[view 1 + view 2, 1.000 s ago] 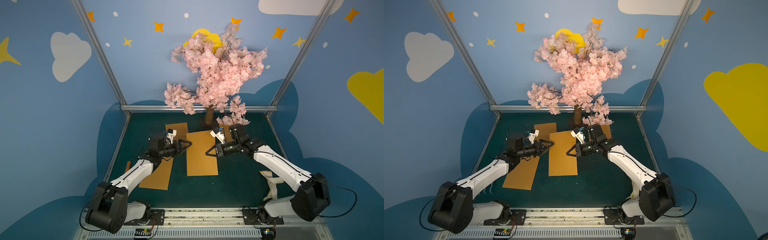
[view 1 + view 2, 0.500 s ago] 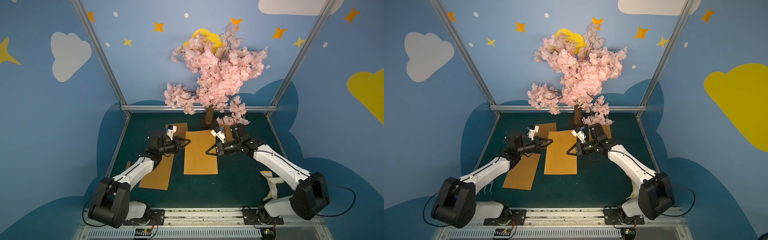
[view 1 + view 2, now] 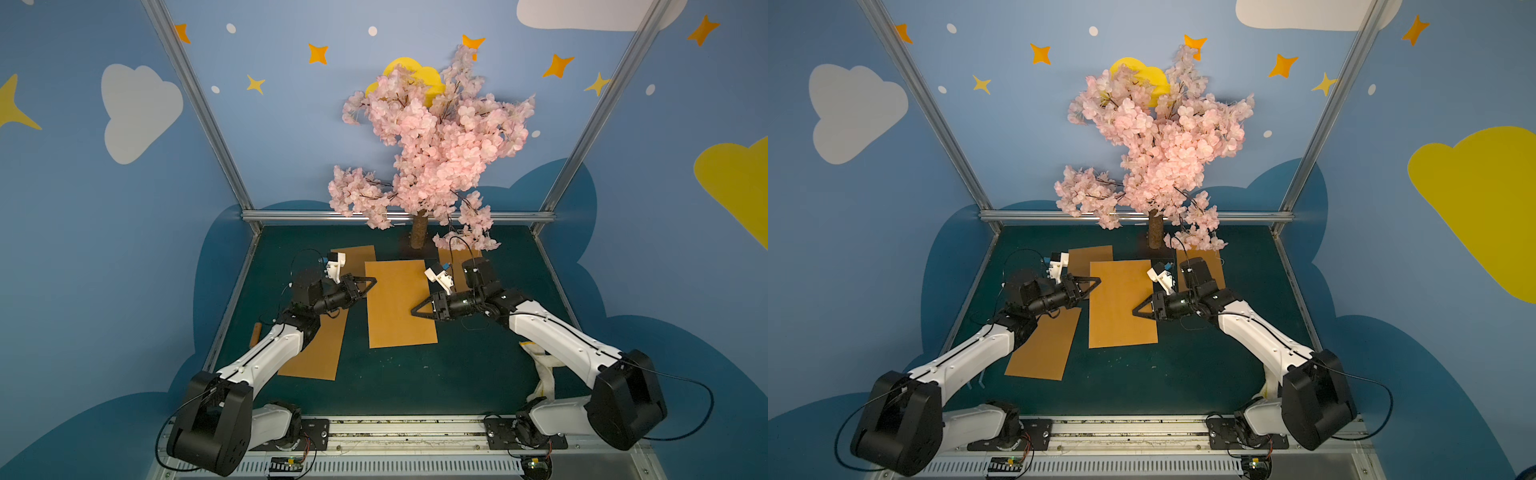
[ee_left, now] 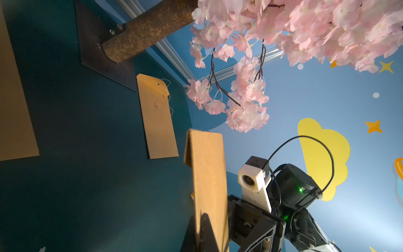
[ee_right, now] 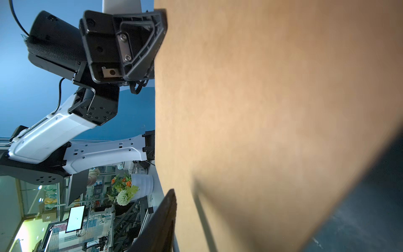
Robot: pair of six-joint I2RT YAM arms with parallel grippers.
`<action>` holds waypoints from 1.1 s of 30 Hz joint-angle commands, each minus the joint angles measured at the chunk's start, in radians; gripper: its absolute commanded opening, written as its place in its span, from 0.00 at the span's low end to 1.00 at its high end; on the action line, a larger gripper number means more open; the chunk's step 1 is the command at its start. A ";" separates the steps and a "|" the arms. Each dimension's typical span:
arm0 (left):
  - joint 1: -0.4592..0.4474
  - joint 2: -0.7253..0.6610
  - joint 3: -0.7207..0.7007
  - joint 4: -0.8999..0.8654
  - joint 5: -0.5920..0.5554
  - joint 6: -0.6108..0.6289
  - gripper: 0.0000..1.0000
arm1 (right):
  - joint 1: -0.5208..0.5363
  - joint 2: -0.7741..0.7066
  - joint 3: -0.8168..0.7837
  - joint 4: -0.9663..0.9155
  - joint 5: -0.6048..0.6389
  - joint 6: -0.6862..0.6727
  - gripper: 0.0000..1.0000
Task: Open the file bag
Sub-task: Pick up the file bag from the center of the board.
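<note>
The file bag [image 3: 397,303] [image 3: 1121,303] is a plain brown envelope held above the green table in both top views. No string or clasp shows on its upper face. My left gripper [image 3: 371,283] [image 3: 1097,281] is shut on its left edge. In the left wrist view the bag [image 4: 207,174] rises edge-on from that gripper [image 4: 204,237]. My right gripper [image 3: 414,311] [image 3: 1135,311] stands open at the bag's right edge. In the right wrist view one of its fingers [image 5: 160,224] is just off the bag's face [image 5: 261,109], and the other is hidden behind the bag.
Three more brown envelopes lie flat: one under the left arm [image 3: 320,353], one at the back left [image 3: 357,253], and one with a loose string by the tree [image 4: 158,117]. The blossom tree's trunk [image 3: 419,230] stands at the back centre. A small stick [image 3: 255,334] lies near the left wall.
The left gripper has shut on the bag's left edge. The right gripper's jaws have parted from the bag. The bag's far end has swung slightly to the left.
</note>
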 commanded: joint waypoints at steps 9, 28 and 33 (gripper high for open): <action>0.012 -0.038 -0.019 0.000 -0.082 0.022 0.02 | 0.005 -0.084 -0.082 0.107 -0.012 0.068 0.25; 0.002 -0.109 0.251 -0.752 -0.273 0.387 0.66 | 0.026 0.011 0.251 -0.453 0.182 -0.268 0.00; -0.079 -0.007 0.475 -0.985 -0.373 0.480 0.66 | 0.086 0.053 0.308 -0.523 0.304 -0.273 0.00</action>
